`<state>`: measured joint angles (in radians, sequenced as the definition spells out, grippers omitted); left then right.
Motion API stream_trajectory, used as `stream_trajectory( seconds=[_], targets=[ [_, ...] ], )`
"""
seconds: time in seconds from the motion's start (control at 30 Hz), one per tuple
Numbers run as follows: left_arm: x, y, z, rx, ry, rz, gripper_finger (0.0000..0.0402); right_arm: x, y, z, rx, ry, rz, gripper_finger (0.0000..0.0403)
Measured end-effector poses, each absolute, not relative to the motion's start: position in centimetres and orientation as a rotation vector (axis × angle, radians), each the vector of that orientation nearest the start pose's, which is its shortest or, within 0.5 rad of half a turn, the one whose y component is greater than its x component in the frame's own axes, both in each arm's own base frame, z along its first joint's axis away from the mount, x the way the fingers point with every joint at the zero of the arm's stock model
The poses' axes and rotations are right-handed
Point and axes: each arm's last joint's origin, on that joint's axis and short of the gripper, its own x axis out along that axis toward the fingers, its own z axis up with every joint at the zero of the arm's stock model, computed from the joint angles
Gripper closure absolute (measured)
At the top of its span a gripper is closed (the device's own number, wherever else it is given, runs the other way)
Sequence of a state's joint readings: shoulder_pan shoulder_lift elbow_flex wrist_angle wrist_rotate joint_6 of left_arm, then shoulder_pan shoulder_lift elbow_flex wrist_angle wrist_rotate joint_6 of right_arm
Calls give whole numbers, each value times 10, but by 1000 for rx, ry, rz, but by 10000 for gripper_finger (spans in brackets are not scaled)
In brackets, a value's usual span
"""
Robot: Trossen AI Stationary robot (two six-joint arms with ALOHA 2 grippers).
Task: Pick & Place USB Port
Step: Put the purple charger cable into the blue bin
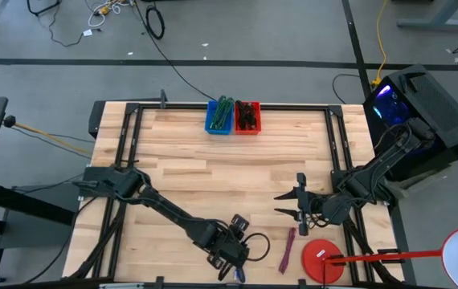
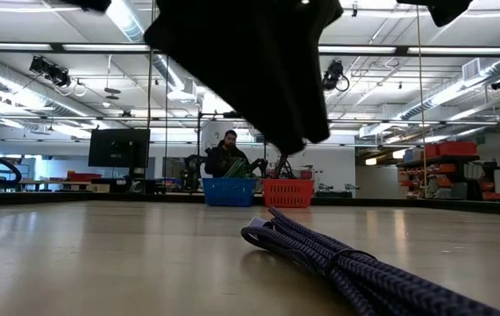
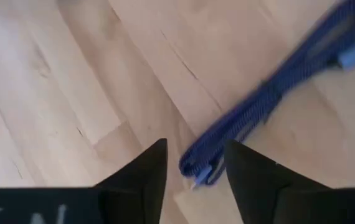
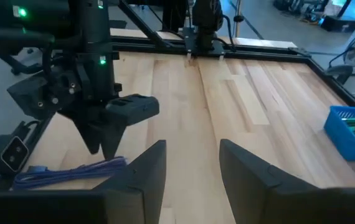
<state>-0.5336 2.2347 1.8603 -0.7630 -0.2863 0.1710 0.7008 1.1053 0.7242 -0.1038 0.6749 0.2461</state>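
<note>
Your left end effector [image 3: 193, 171] hovers open at the wooden tabletop's [image 1: 181, 152] near edge, fingers straddling one end of the coiled blue braided USB cable [image 3: 271, 99]; its long axis runs away from them. Right end effector [image 4: 193, 165] open, farther off.

The high view looks straight down on the whole desk [image 1: 213, 177] from far above. The low view sits at desk level, facing across to the blue bin [image 2: 229, 192] and red bin [image 2: 288, 192], with the purple cable [image 2: 346, 263] close by. Both wrist views look past their own jaws and share that cable.
</note>
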Motion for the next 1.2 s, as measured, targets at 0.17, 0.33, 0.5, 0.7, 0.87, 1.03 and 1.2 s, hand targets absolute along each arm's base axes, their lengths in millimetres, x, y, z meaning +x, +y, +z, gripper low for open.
stream_trajectory(
  seconds=[0.17,0.33,0.5,0.7,0.87,1.03,1.2],
  targets=[
    [408,-235,187,738,1048,-447,224,189,135,262,-86,368,-15,253],
    [406,-238,187,836,1029,-547,223,189,136,263,-83,364,-15,253],
    [410,-231,183,889,1027,-568,223,189,136,263,-103,363,-9,253],
    [420,-225,170,930,1007,-648,223,189,136,263,-100,363,-9,253],
    [421,-227,163,944,999,-728,223,189,136,263,-103,364,-8,253],
    [422,-228,164,1001,960,-773,223,189,136,263,-109,362,-7,253],
    [435,-220,162,958,900,-759,223,189,136,263,-114,364,-7,253]
  ],
)
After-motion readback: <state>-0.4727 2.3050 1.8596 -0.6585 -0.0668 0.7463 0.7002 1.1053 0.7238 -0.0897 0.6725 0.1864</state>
